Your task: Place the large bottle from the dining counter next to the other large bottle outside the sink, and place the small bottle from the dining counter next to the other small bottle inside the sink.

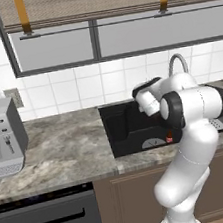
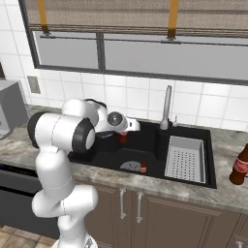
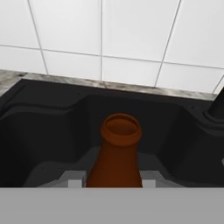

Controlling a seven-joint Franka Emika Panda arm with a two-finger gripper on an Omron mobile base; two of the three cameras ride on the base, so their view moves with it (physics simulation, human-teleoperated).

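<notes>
My gripper [image 2: 124, 131] hangs over the left basin of the black sink [image 2: 99, 157], shut on the small bottle [image 2: 123, 138]. In the hand view the bottle's brown neck and open mouth [image 3: 119, 148] rise between the two grey pads [image 3: 75, 182], upright, above the basin floor. Another small dark bottle with a red label [image 2: 143, 166] stands on the basin floor near the front wall and also shows past my arm [image 1: 169, 136]. A tall dark large bottle with a red label [image 2: 240, 167] stands on the counter right of the sink, cut by the frame edge.
A grey perforated drain tray [image 2: 184, 157] sits in the right basin, and the chrome tap [image 2: 167, 109] rises behind the divider. A coffee machine [image 1: 1, 137] stands at the far left of the marbled counter [image 1: 63, 146]. A dark dishwasher front [image 1: 49, 221] lies below it.
</notes>
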